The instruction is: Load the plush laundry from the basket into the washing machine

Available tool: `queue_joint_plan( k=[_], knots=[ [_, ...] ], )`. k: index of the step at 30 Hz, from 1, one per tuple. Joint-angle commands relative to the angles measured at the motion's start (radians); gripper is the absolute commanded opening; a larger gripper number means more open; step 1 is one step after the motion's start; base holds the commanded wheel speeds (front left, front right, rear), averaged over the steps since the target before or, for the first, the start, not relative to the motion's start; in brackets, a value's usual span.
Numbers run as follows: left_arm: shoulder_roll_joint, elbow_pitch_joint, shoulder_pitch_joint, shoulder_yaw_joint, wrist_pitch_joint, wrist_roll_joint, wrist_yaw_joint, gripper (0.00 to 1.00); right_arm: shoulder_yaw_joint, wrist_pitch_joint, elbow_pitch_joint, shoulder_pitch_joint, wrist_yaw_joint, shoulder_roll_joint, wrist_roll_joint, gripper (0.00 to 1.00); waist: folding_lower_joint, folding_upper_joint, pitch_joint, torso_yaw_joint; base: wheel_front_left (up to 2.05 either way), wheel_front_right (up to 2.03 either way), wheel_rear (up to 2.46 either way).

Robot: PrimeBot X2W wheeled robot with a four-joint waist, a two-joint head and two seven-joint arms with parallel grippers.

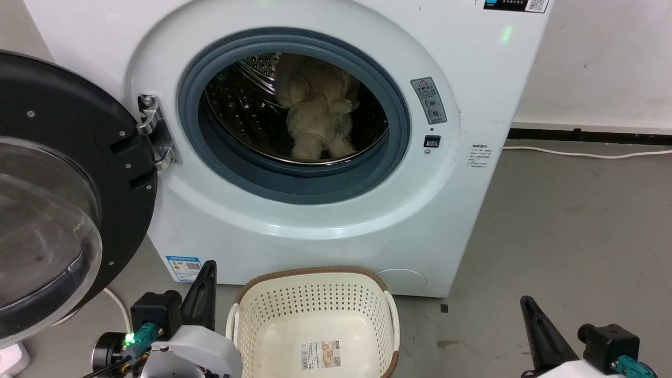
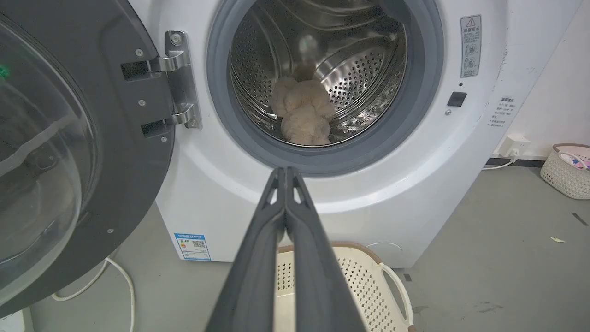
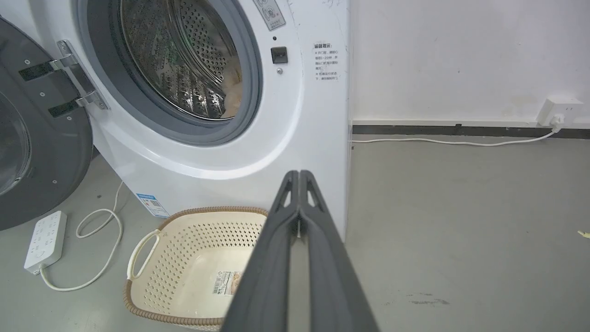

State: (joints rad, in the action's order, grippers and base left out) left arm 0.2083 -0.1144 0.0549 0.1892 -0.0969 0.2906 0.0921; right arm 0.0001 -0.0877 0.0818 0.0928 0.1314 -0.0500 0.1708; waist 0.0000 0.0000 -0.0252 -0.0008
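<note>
White and broad, the washing machine (image 1: 336, 226) stands with its door (image 1: 63, 157) wide open so the drum (image 2: 359, 69) can take the load. The basket (image 1: 310, 272) sits bare before it (job seemingly done), and the plush laundry (image 1: 317, 121) lies inside the drum. The left pincer (image 2: 286, 174) and right pincer (image 3: 299, 177) are both closed, holding nothing.

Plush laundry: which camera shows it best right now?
The left wrist view: it looks nearly straight into the drum, so the plush laundry sits well lit against the steel. The head view shows it darker, from above. The right wrist view catches a beige sliver behind the door seal.
</note>
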Motion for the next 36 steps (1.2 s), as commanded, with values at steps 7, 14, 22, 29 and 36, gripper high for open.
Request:
queue_joint_plan(
  k=[7,14,22,29,36],
  knots=[
    [-0.02,0.018,-0.021,-0.026,0.012,-0.041,-0.014,0.0,0.0,0.013,-0.016,-0.025,0.0,0.0,-0.027,0.0,0.0,0.0,0.003,0.0,0.0,0.0,0.0],
    [-0.035,0.029,-0.025,-0.044,0.021,-0.069,-0.023,0.0,0.0,0.021,-0.023,-0.032,0.0,0.0,-0.043,0.0,0.0,0.0,0.005,0.0,0.0,0.0,0.0],
    [-0.052,0.041,-0.029,-0.064,0.032,-0.1,-0.033,0.0,0.0,0.03,-0.032,-0.041,0.0,0.0,-0.061,0.0,0.0,0.0,0.008,0.0,0.0,0.0,0.0],
    [-0.065,0.05,-0.032,-0.08,0.04,-0.123,-0.04,0.0,0.0,0.037,-0.038,-0.047,0.0,0.0,-0.074,0.0,0.0,0.0,0.01,0.0,0.0,0.0,0.0],
    [-0.08,0.06,-0.036,-0.098,0.049,-0.15,-0.048,0.0,0.0,0.046,-0.045,-0.054,-0.001,0.0,-0.09,0.0,0.0,0.0,0.013,0.0,0.0,0.0,0.0]
  ],
)
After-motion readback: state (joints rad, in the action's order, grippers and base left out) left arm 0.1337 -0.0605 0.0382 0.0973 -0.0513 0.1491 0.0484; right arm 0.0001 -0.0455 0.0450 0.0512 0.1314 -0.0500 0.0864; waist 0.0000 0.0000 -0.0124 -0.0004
